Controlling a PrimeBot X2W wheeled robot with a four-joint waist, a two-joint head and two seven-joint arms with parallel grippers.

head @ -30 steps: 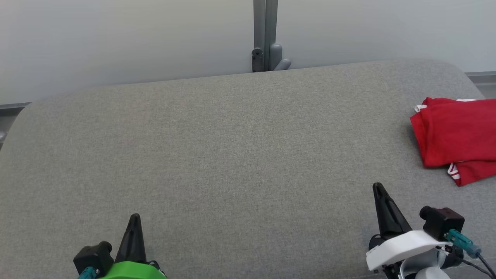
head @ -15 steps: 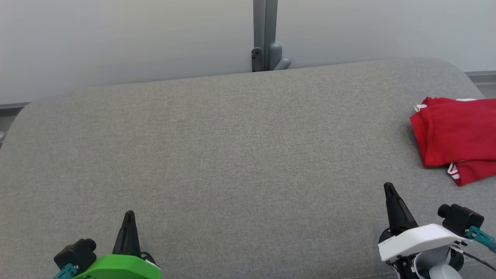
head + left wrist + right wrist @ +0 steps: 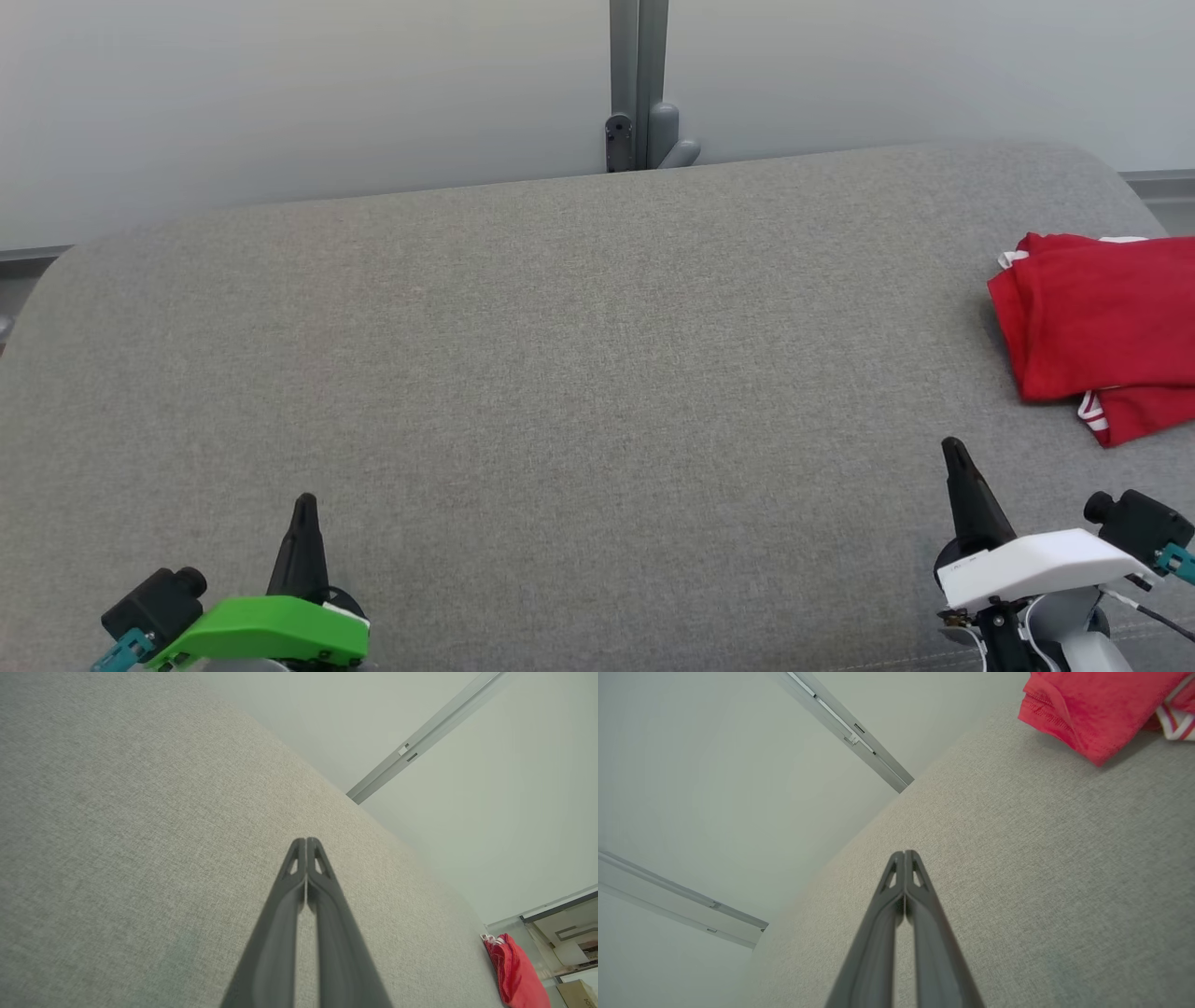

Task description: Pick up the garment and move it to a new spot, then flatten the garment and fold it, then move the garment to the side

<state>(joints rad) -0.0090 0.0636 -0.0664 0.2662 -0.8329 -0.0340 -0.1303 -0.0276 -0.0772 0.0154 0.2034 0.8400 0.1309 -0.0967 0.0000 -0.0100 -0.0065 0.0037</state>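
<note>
The red garment (image 3: 1097,322) is seen folded at the right edge of the grey bench (image 3: 560,373), well apart from both grippers. The fingers of the left gripper (image 3: 304,506) and of the right gripper (image 3: 953,450) are pressed together, and nothing is held between them.

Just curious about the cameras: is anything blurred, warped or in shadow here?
Head view: soft, even light, no glare; red garment cut off at the right edge. Right wrist view: shadow under it on the grey cushion. Both wrist views: tilted.
</note>
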